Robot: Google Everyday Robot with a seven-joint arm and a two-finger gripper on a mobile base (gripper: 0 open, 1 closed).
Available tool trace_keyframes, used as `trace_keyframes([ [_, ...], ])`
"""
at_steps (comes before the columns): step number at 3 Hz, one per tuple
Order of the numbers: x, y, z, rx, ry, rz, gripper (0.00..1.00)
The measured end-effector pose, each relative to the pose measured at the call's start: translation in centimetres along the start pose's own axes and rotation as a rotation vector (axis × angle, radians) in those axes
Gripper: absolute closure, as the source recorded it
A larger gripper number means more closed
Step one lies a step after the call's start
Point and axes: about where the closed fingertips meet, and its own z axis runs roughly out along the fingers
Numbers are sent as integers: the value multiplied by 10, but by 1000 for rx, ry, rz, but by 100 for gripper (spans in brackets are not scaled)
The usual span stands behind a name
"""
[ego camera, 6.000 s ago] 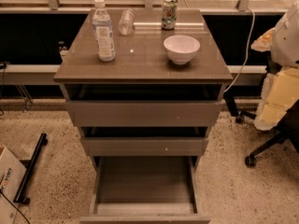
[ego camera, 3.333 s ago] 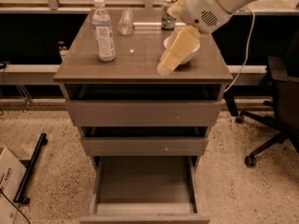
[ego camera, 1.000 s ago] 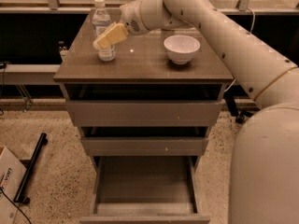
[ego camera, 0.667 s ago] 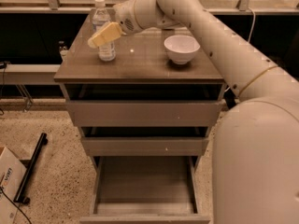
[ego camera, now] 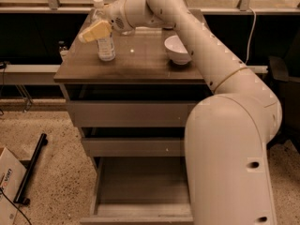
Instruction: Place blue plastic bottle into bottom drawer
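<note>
The blue plastic bottle (ego camera: 106, 40), clear with a white cap and a pale label, stands upright at the back left of the cabinet top (ego camera: 140, 67). My gripper (ego camera: 95, 31) reaches in from the right and sits against the bottle's upper part, covering its shoulder. The bottle still rests on the cabinet top. The bottom drawer (ego camera: 140, 191) is pulled out at the foot of the cabinet, and its box-shaped inside holds nothing. My arm crosses the right half of the view and hides part of the drawer.
A white bowl (ego camera: 177, 48) stands on the right of the cabinet top. The two upper drawers (ego camera: 131, 114) are nearly closed. A cardboard box (ego camera: 8, 184) and a black bar (ego camera: 30, 175) lie on the floor at the left. An office chair (ego camera: 283, 74) stands at the right.
My gripper has moved left over the cabinet top, from the bowl to the bottle's upper part. The arm now fills the right side of the view. The bottle has not moved.
</note>
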Motion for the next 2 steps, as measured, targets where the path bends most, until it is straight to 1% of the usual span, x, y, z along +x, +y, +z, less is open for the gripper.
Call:
trace_keyframes([
  [1,-3,4,3,-16,-18,-11,41],
  [2,-10,20,-12,-48,-35,-47,65],
])
